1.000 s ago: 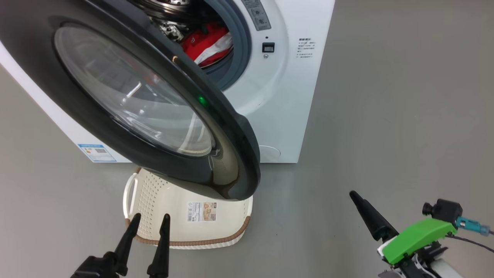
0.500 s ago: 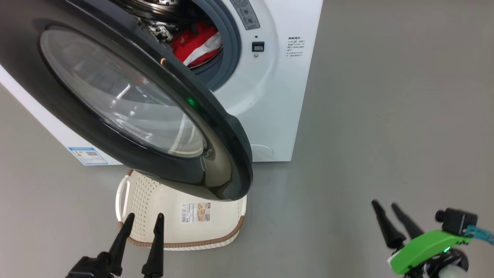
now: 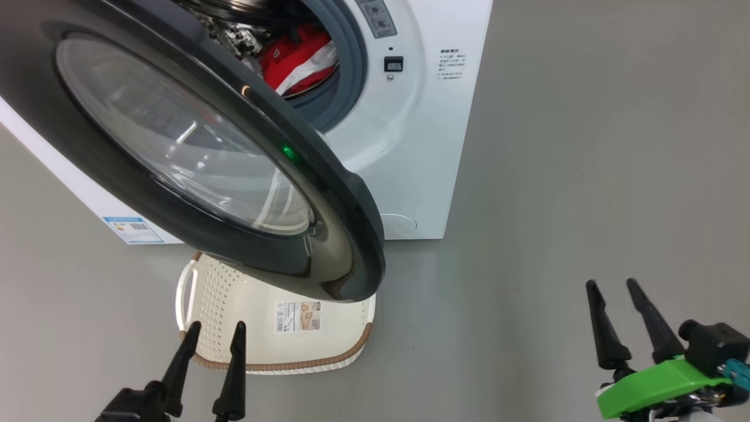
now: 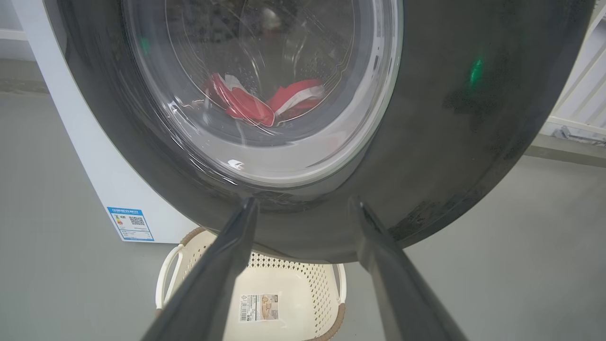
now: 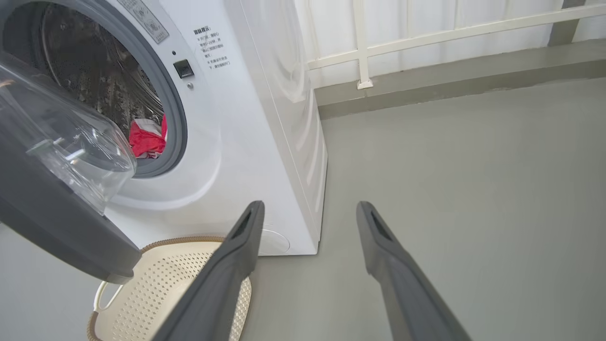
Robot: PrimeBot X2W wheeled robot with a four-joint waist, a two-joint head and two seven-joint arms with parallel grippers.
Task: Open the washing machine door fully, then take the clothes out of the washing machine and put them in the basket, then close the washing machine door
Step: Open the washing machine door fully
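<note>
Grey floor, white washer (image 3: 410,146). Door (image 3: 193,146) half open, hanging over basket (image 3: 202,293) at washer's foot; red clothes (image 3: 293,55) inside washer. Left gripper (image 3: 217,325), right gripper (image 3: 611,283) spread wide, empty, short of washer. Likely risk: reaching past half-open door, snagging it.

The washing machine door (image 5: 52,222) hangs open at left, before the washing machine (image 5: 246,142). Red clothes (image 5: 147,139) lie low in the drum. The basket (image 5: 161,284) sits at lower left. The right gripper (image 5: 310,206) has its fingers (image 5: 227,274) spread over the grey floor (image 5: 473,189).
</note>
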